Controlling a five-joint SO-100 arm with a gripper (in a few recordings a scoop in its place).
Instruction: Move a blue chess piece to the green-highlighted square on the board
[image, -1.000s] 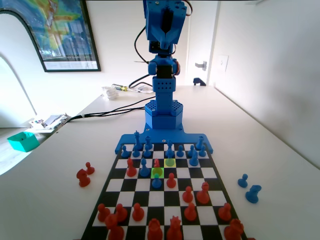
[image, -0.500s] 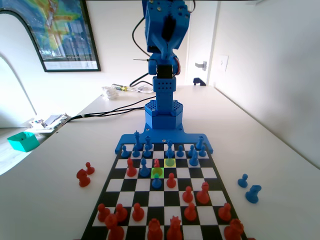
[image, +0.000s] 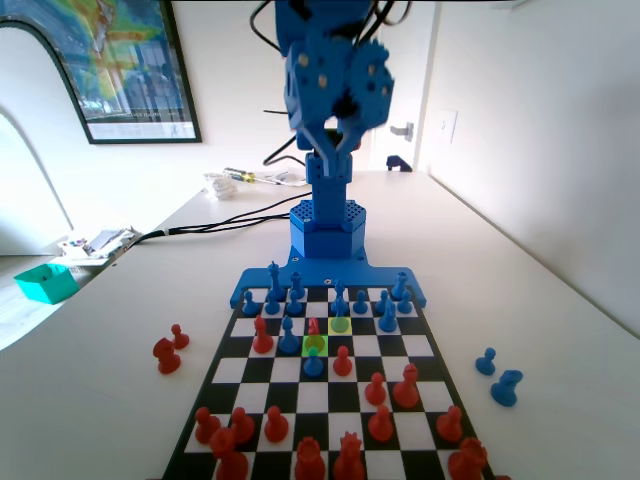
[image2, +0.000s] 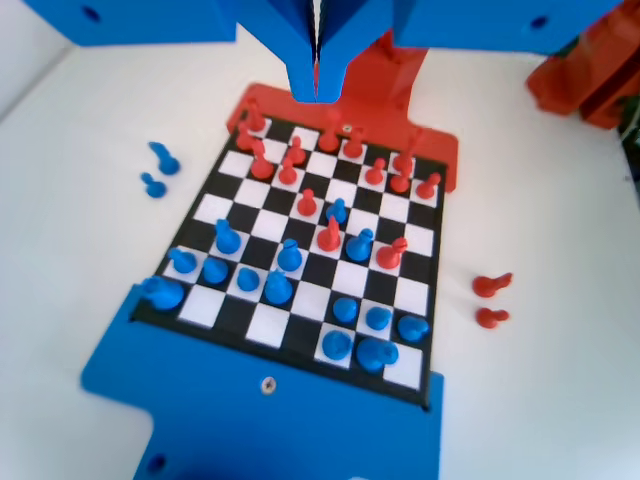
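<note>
blue chess piece is a small pawn with a round head and a wide foot. i think it is the one on the paler yellow-green square, but the tint hides its foot, so i am not sure. green-highlighted square is one step slantwise from it, nearer the fixed view's camera, in the middle of the board.

the pawn looks light, hard and smooth, so it may slip or tip over. i would take it just under the head, where it is thin.

a red pawn stands just beside it. another blue pawn stands right at the green square's near edge, with a second red pawn next to that. these are close and could get knocked. taller blue pieces stand behind.

two red pieces and two blue pieces lie off the board on the worktop.

the gripper hangs high over the board. its jaws are pressed together with nothing between them.
</note>
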